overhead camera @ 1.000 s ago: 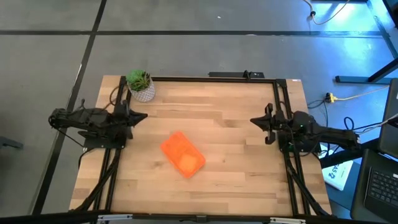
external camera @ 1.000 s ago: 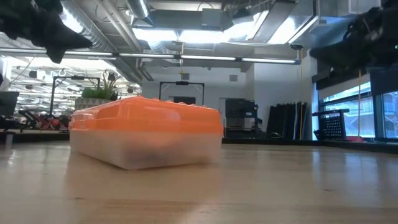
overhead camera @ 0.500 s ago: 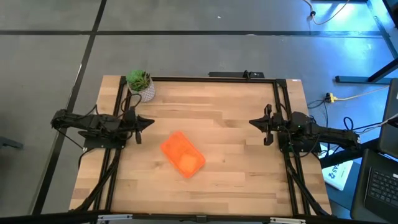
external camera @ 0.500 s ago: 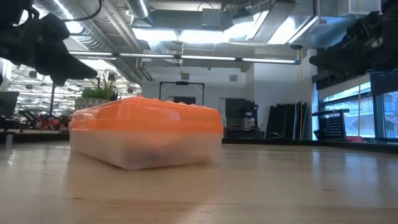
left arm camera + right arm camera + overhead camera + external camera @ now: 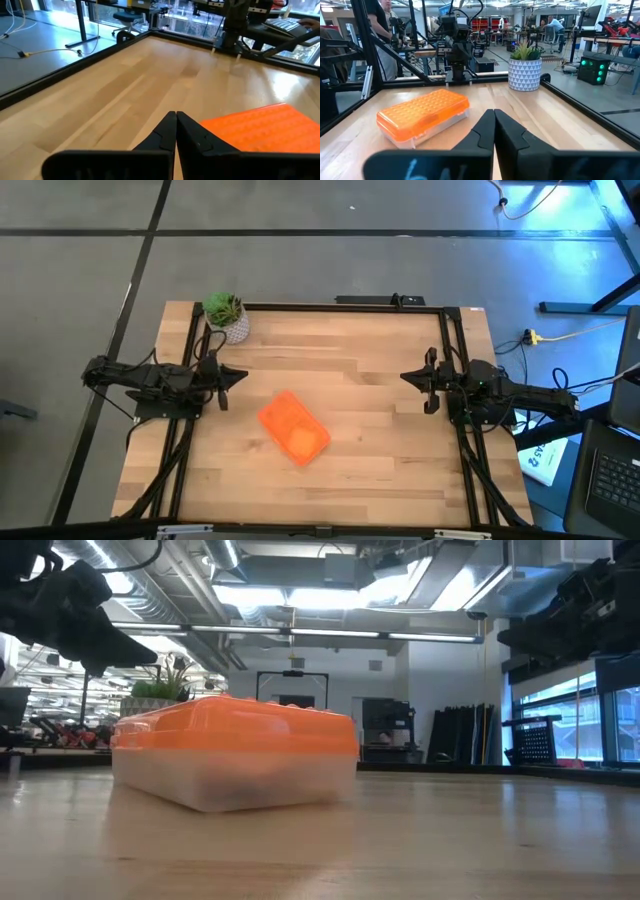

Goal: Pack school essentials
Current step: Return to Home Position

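A clear case with an orange perforated lid lies shut and flat on the middle of the wooden table; it also shows in the low view. The school essentials are out of view. My left gripper hovers shut near the table's left edge, pointing right, to the case's far left. My right gripper hovers shut near the right edge, pointing left toward the case. Neither touches anything.
A green potted plant in a white patterned pot stands at the far left corner, also in the right wrist view. A black frame rail runs along the table's far and side edges. People stand in the room beyond.
My left gripper has sunk toward the table and shifted slightly toward the table's right, staying shut, then held still. The case has not moved.
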